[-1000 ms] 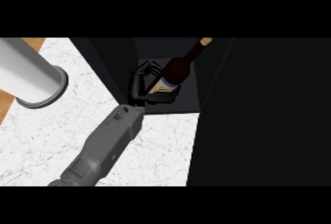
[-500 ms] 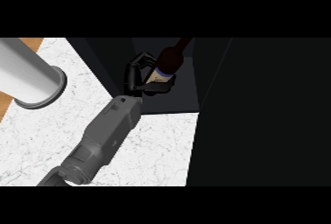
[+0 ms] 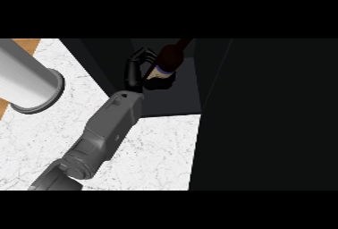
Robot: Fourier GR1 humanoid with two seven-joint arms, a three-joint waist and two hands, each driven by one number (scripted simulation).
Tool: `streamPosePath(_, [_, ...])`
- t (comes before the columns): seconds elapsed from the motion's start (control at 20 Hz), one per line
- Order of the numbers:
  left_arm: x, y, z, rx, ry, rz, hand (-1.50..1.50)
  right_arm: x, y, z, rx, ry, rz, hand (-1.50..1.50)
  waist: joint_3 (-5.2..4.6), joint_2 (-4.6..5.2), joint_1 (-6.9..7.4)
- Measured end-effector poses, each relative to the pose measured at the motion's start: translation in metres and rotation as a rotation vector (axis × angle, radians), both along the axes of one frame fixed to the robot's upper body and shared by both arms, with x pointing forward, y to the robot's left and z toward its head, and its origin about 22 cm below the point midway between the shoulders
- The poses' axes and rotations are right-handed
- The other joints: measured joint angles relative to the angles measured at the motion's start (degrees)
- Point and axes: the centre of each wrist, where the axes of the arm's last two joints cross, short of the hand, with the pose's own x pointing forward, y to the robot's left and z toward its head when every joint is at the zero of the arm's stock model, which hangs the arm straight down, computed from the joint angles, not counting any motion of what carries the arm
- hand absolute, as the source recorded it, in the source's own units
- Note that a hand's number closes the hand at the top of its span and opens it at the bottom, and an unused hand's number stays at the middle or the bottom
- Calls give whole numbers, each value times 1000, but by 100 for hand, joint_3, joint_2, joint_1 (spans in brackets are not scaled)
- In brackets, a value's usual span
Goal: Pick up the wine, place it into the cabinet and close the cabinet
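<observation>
The dark wine bottle [image 3: 169, 57], with a pale label band near its lower end, is tilted, its neck pointing up and to the right. My left hand [image 3: 137, 71] is shut on its lower part, fingers curled round it from the left. Hand and bottle are inside the dark open cabinet [image 3: 173, 99], above its shelf floor. The bottle's base is hidden by my fingers. My grey forearm [image 3: 105, 129] reaches in from the lower left over the counter. My right hand does not show.
A tall grey metal canister [image 3: 25, 76] stands on the white marble counter [image 3: 155, 152] at the left. A big dark panel [image 3: 264, 116], seemingly the cabinet's open door, fills the right side. A strip of wood [image 3: 26, 44] shows at the top left.
My left hand has carried the bottle up and slightly left in the view, deeper into the cabinet, and the forearm has followed it.
</observation>
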Motion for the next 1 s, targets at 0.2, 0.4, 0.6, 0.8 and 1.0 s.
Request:
streamPosePath(0.2, [2, 0, 2, 56, 16, 37, 150, 0, 1, 1, 0, -7, 8, -150, -2, 22, -37])
streamPosePath(0.4, [5, 5, 5, 75, 30, 36, 150, 2, 0, 1, -2, -17, 11, -150, 3, 35, -61])
streamPosePath(0.6, [8, 7, 9, 100, 47, 69, 150, 3, 1, 0, 0, -22, 23, -150, 1, 62, -115])
streamPosePath(0.8, [4, 10, 0, 96, 94, 96, 150, 1, 3, 3, 3, -22, 35, -150, -4, 80, -170])
streamPosePath(1.0, [3, 10, -2, -14, 112, 70, 150, 2, 4, 4, 7, -21, 38, -150, -4, 87, -172])
